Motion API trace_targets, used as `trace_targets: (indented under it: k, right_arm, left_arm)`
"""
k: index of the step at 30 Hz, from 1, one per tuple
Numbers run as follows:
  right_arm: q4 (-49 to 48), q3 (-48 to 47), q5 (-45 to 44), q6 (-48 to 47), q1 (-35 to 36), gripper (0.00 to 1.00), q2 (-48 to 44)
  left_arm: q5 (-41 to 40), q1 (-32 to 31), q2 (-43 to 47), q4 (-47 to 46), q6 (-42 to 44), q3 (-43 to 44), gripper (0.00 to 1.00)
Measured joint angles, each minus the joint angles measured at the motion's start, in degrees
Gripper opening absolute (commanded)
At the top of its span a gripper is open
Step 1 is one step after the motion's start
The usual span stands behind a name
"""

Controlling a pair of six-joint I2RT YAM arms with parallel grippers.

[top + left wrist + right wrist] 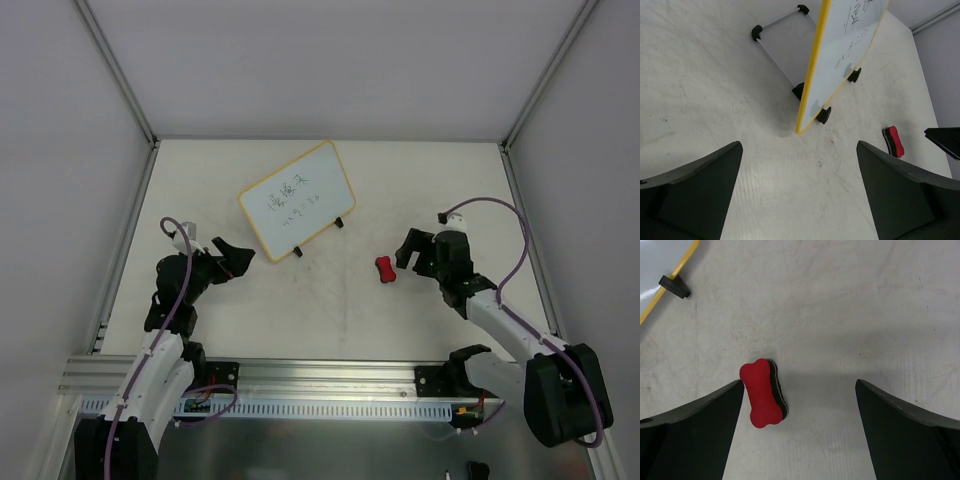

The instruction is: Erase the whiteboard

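The whiteboard (297, 199) stands tilted, far middle, writing on it; L gripper (235, 258) near its corner, R gripper (408, 254) just beside the red eraser (384, 270), both gaping open; I'd shift R so the block sits mid-fingers, then pinch; R wrist cam shows its bone shape.

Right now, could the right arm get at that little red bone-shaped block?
Probably yes. The right pincer hangs open just short of the red block, which lies alone on the table, and nothing stands between them. The whiteboard is off to one side.
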State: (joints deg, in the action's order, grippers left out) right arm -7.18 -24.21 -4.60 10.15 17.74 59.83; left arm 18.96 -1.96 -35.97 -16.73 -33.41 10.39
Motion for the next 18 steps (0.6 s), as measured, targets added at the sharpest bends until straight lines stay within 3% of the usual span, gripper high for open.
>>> trace_targets:
  k: [5,8,18]
  right_arm:
    - [2.54,-3.34,-0.79,-2.05,1.97,0.99,3.52]
    - [5.22,-7.48,-2.10,-3.65,4.22,0.81,7.85]
    - [10.01,-13.00,-2.75,-7.72,9.73,0.83,14.56]
  left_arm:
    - [0.04,0.00,-1.73,0.00,0.00,0.09,0.99]
    - [0.04,0.00,-2.25,0.02,-0.02,0.11,0.99]
    - [0.04,0.00,-1.99,0.02,0.00,0.37,0.99]
